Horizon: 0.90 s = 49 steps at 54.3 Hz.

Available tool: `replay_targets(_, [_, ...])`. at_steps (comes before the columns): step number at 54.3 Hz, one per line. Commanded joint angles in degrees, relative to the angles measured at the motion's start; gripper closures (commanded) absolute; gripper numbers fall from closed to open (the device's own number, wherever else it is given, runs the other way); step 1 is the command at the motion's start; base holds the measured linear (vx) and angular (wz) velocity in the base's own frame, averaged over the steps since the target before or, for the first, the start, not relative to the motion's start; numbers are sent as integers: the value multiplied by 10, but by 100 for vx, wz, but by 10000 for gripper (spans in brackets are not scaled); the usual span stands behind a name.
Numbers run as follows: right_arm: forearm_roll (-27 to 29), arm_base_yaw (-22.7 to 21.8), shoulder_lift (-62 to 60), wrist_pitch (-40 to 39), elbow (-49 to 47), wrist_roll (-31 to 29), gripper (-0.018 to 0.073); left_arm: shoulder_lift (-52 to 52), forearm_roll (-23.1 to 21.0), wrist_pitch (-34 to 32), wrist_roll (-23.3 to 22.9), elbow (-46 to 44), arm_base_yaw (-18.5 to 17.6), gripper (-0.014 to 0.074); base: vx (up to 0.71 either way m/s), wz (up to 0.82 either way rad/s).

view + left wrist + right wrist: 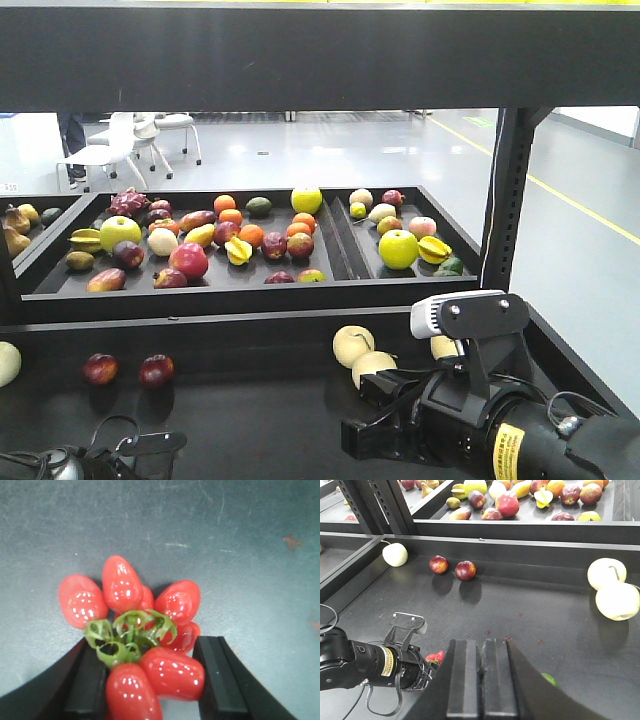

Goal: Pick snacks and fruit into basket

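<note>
1. Tomatoes lay closest to the lens: a bunch of tomatoes [131, 630], red and glossy on a curly green stalk, sat on the dark shelf [225, 540] between the fingers of the left gripper [149, 647].
2. Those fingers stood apart, one on each side of the bunch and very close to the lowest fruits. I could not tell whether they pressed on them or only flanked them.
3. Over the same shelf the right gripper [482, 642] had its fingers together with nothing between them, and it looked down on the left arm.
4. Neither the basket nor the snacks showed in any view, so I could not say where the drop had to be made.
5. The main risk, to my eye, was the grip itself. The skins were smooth and rounded, so a squeeze on only the two lowest tomatoes might pop them out forwards or tear them off the stalk.
6. If the bunch were lifted by so few fruits, the rest would hang from the stalk, and a quick swing might shed some.
7. The left fingers sat low, so a further dip might scrape the shelf.
8. The right arm hung near the left one, and a careless move by either could make them clash.
9. Two red apples [465, 570] and two pale fruits [617, 600] lay well apart from the bunch and seemed in no danger.
</note>
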Motion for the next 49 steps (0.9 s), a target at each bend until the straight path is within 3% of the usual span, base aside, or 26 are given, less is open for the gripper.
replay_targets(1, [-38,-2,-17,11,-17,-3,573,-56,4,-23,-3,-15,-1,605,0,0])
replay_targets(21, [-38,-2,-17,11,-17,-3,573,-202,75,19,-3,-15,-1,603,0,0])
replay_targets(49, [-38,-2,-17,11,-17,-3,573,-444,78,82,8,-15,-3,603,0,0])
